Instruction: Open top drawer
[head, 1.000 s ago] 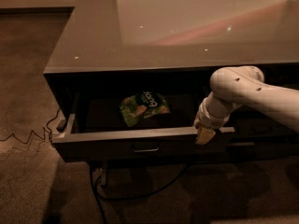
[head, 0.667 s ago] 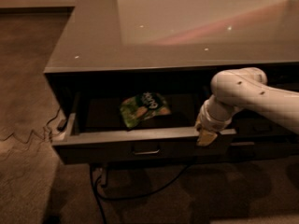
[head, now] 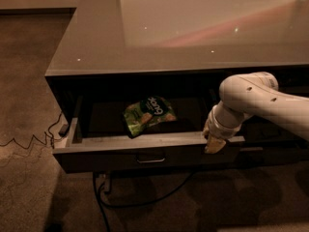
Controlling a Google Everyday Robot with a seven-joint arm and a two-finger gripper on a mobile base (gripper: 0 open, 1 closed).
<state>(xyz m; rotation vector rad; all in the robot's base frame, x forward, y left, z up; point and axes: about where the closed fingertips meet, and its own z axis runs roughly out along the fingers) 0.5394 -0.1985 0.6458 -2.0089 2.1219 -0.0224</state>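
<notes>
the gripper [head: 214, 143] is sitting on the front edge of the top drawer [head: 111, 156], right of its handle [head: 150, 158], grip state not discernible; the drawer is standing well out under the countertop [head: 96, 47], exposing a snack bag [head: 147, 115], so opening is looking nearly complete.

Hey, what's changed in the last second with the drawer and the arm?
Very little: the arm has edged slightly right, with the tool at the front rim of the top drawer. The drawer stays open about as far, and the green snack bag lies inside as before.
</notes>
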